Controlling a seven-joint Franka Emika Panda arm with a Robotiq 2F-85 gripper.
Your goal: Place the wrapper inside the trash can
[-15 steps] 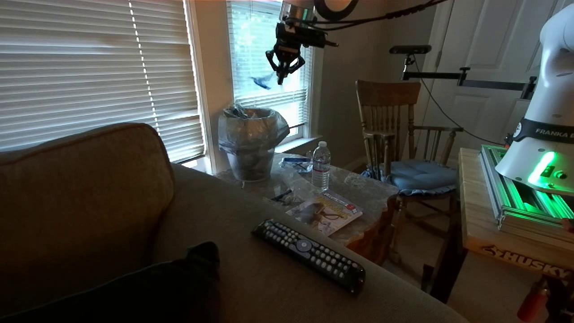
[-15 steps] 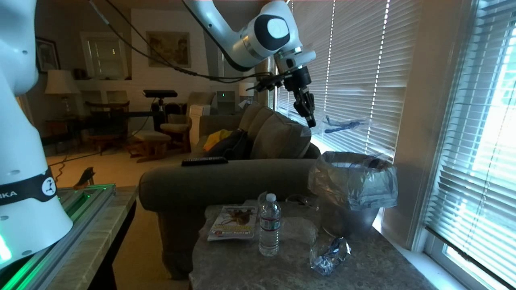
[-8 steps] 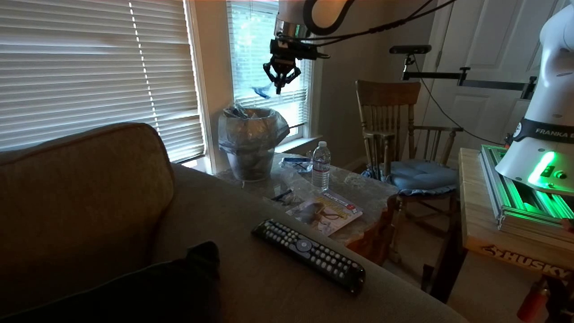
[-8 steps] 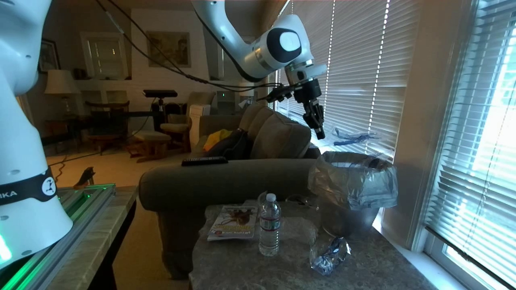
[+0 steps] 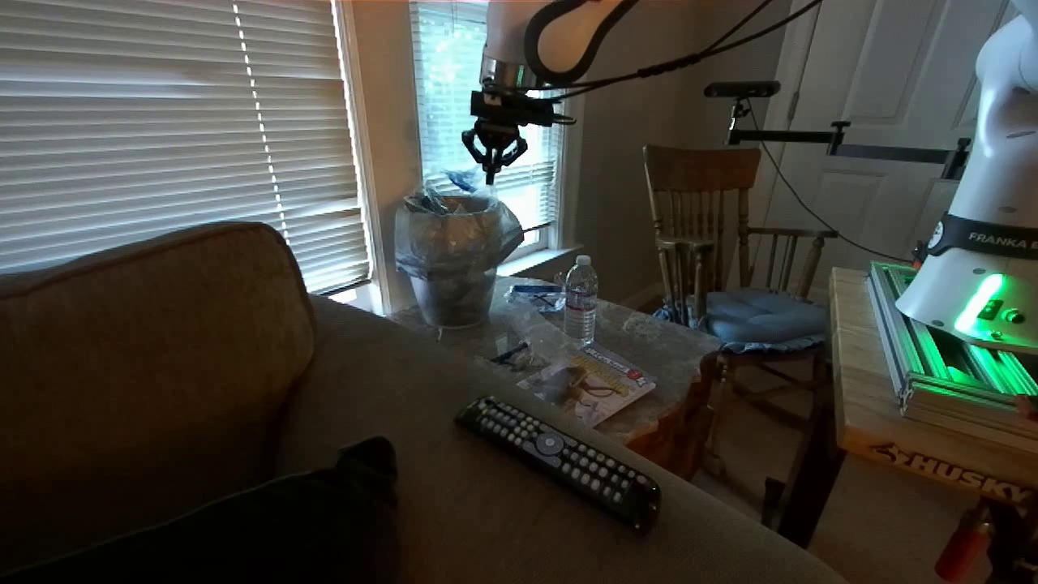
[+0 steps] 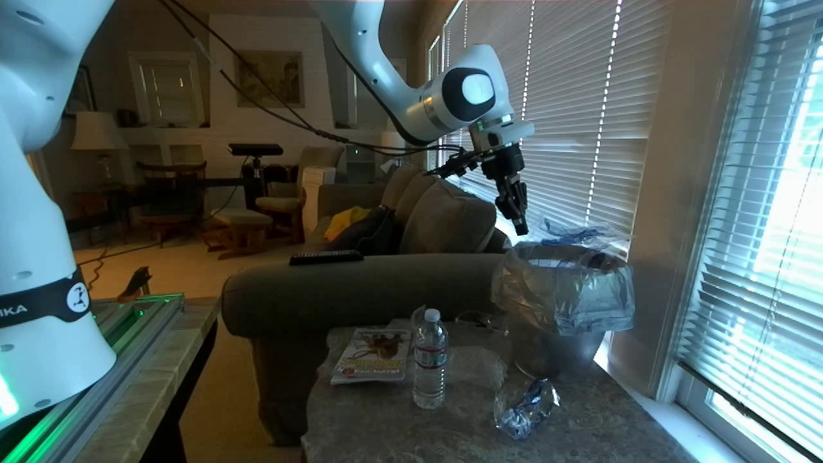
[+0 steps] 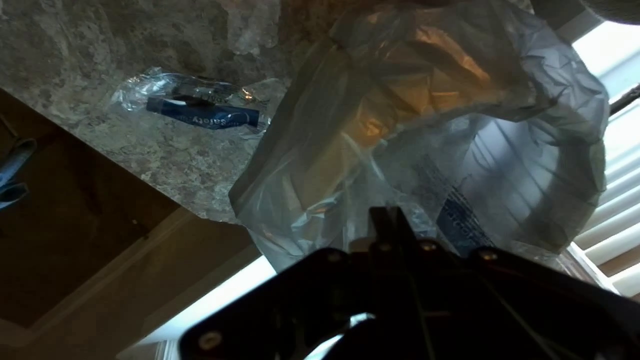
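The clear plastic wrapper (image 6: pixel 571 238), pinched in my closed gripper (image 6: pixel 522 232), has come down over the mouth of the bag-lined trash can (image 6: pixel 562 292); release looks close, I judge.

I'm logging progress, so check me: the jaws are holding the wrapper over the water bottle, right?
No, not over the water bottle: the jaws are holding the wrapper over the trash can, as both exterior views show.

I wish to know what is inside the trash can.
Inside the trash can, the wrist view shows bag lining. In an exterior view, a dark shape near the rim is unclear. The wrapper, held by the gripper, hides part of the opening; the bottom cannot be seen.
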